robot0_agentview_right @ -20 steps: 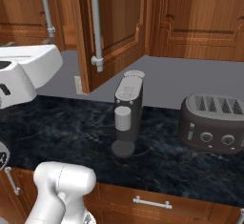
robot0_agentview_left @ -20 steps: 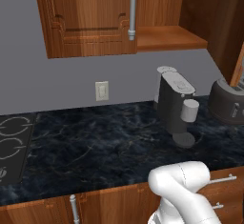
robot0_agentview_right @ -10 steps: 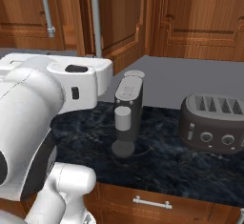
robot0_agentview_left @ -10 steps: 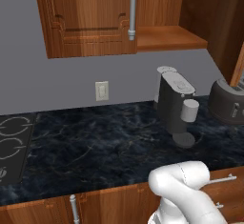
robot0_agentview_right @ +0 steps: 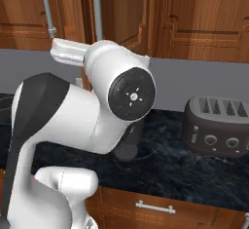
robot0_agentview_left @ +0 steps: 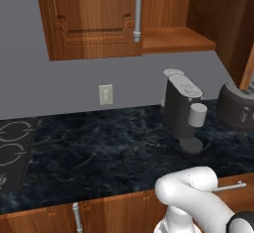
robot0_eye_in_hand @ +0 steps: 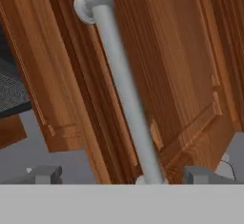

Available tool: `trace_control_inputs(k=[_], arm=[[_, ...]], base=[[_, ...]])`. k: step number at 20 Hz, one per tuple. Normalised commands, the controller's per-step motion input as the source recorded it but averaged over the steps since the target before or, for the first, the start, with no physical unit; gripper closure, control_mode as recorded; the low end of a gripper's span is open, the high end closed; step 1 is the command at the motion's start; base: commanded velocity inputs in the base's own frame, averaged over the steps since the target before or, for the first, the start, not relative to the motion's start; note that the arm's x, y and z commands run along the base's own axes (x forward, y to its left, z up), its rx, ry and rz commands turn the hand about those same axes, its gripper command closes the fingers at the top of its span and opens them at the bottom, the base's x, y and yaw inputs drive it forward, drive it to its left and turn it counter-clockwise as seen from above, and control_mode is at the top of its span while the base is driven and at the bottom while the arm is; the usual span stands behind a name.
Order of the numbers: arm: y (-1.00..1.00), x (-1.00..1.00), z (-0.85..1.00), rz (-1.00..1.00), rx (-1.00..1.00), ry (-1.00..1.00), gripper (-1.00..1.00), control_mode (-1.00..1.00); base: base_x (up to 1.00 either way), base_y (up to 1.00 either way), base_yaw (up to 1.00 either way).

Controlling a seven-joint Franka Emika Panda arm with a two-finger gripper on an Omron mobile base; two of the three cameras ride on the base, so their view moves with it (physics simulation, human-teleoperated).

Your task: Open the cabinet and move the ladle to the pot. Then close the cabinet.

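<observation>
The reddish-brown wall cabinet [robot0_agentview_left: 94,19] hangs above the counter. Its left door is shut, with a silver bar handle [robot0_agentview_left: 138,9] at its edge. Its right half stands open, showing bare wooden boards [robot0_agentview_left: 173,38]. From the right base view, the open door [robot0_agentview_right: 124,13] swings out toward me with its handle [robot0_agentview_right: 97,9] on the near edge. In the hand view, my gripper [robot0_eye_in_hand: 124,174] is open, and a silver handle [robot0_eye_in_hand: 121,80] runs down between the two fingertips [robot0_eye_in_hand: 45,173]. The ladle and the pot are out of view.
On the dark marble counter [robot0_agentview_left: 99,152] stand a grey coffee machine [robot0_agentview_left: 182,108] and a dark toaster [robot0_agentview_right: 219,125]. A stove top [robot0_agentview_left: 12,147] lies at the left. My own arm [robot0_agentview_right: 92,106] blocks much of the right base view. Another closed cabinet [robot0_agentview_right: 204,18] hangs at the right.
My arm has swung up and across the right base view and now looms in its foreground. The cabinet doors and counter items have not moved.
</observation>
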Motion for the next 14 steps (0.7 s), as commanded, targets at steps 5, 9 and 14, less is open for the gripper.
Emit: trace_control_inputs(k=[5,9,14], arm=[[0.02,0.96,-0.04,0.35,0.18,0.04,-1.00,-1.00],[0.14,0.88,-0.05,0.33,0.16,0.00,-1.00,-1.00],[0.50,0.82,-0.08,0.28,0.12,0.00,-1.00,-1.00]], base=[[0.00,0.00,0.00],[0.00,0.00,0.00],[0.00,0.00,0.00]])
